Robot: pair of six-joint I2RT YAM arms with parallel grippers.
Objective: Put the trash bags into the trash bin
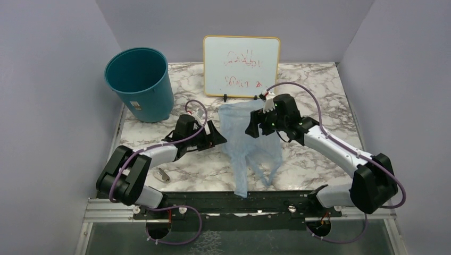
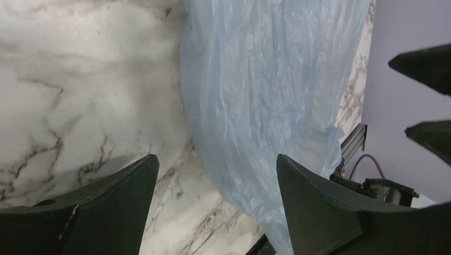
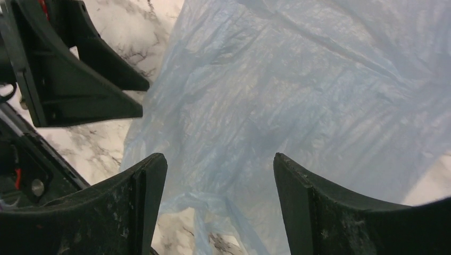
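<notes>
Since the trash bag (image 1: 245, 139) lies flat on the bench (image 1: 319, 106) between both spread, empty grippers (left gripper (image 1: 217, 139), right gripper (image 1: 254, 127)), expect light, limp, slippery film; pinching a bunched fold near its top edge seems safest.

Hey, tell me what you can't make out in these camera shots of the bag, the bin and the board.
- Trash bin: top external view shows a dark interior; its floor is hidden by the near wall. It is outside both wrist views.
- Whiteboard: the red writing is too small and faint to read.
- Trash bag: its upper right corner is hidden behind the right end effector.
- Small object by the left arm: too small to identify.
</notes>
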